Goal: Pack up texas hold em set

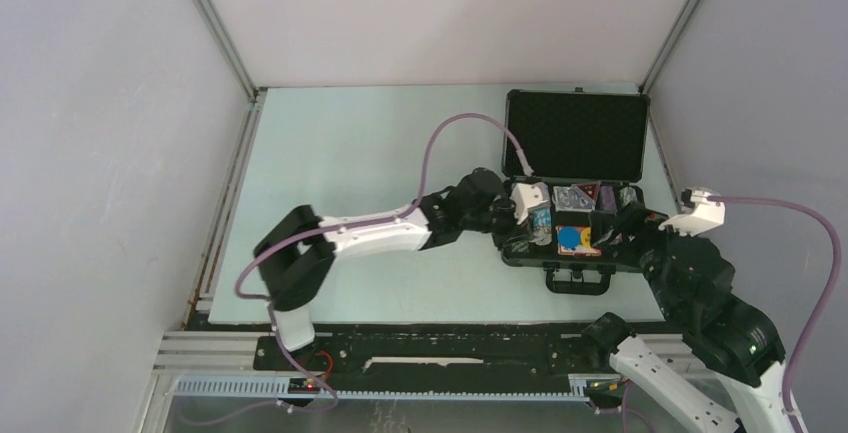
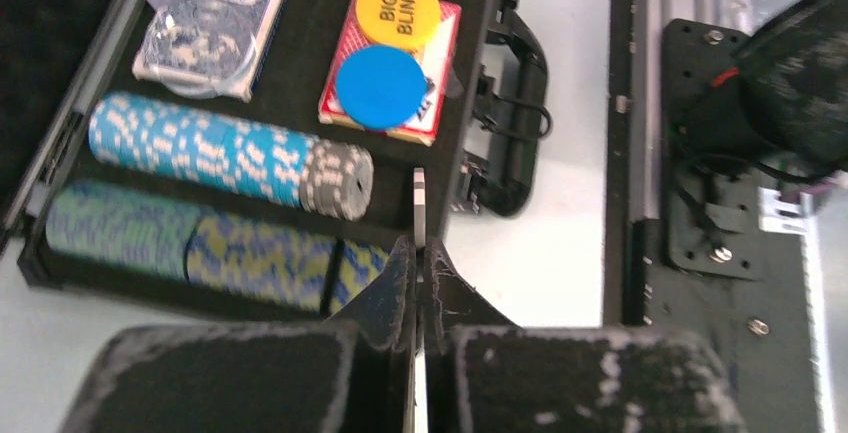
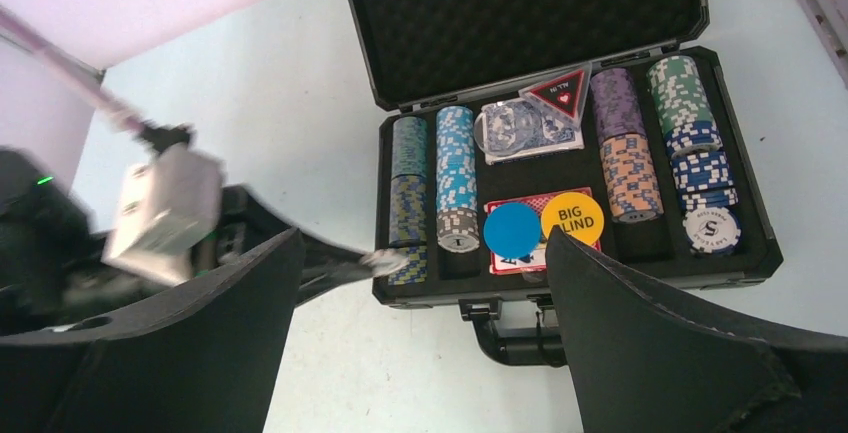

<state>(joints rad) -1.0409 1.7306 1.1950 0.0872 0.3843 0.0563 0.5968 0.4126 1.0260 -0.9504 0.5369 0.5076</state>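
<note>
Case: black rectangular hard case [image 1: 572, 259] [image 3: 650, 278] lies open on the far right part of the pale table [image 1: 350, 153], with its carry handle [image 3: 515, 338] turned toward the arm bases
Lid: foam-lined lid [image 1: 575, 138] stands raised on the far side of the case
Left chip rows: green, blue and yellow striped chip row [image 3: 408, 188] fills the outermost left slot; just beside it, light blue chip row [image 3: 455, 163] ends in grey chips [image 2: 338, 178] at the near end
Middle slots: blue card deck [image 3: 515, 138] in clear wrap lies at the far end, with a red and black triangular button [image 3: 560, 93] on its corner; red card deck [image 2: 340, 63] lies at the near end, with a blue round button [image 3: 512, 229] and a yellow round button marked BIG BLIND [image 3: 572, 217] resting on top
Right chip rows: purple and orange chip row [image 3: 620, 143], then green and dark blue chip row [image 3: 690, 123] with a white chip [image 3: 711, 230] at its near end
Left gripper [image 2: 418, 253] [image 1: 527, 221]: fingers pressed together, pinching a single thin poker chip [image 2: 419, 203] seen edge-on at the near left corner of the case, just beside the near end of the outermost row; whether the chip touches that row cannot be told
Right gripper [image 3: 422, 243] [image 1: 625, 225]: fingers spread wide with nothing between them, hovering above the near right part of the case
</note>
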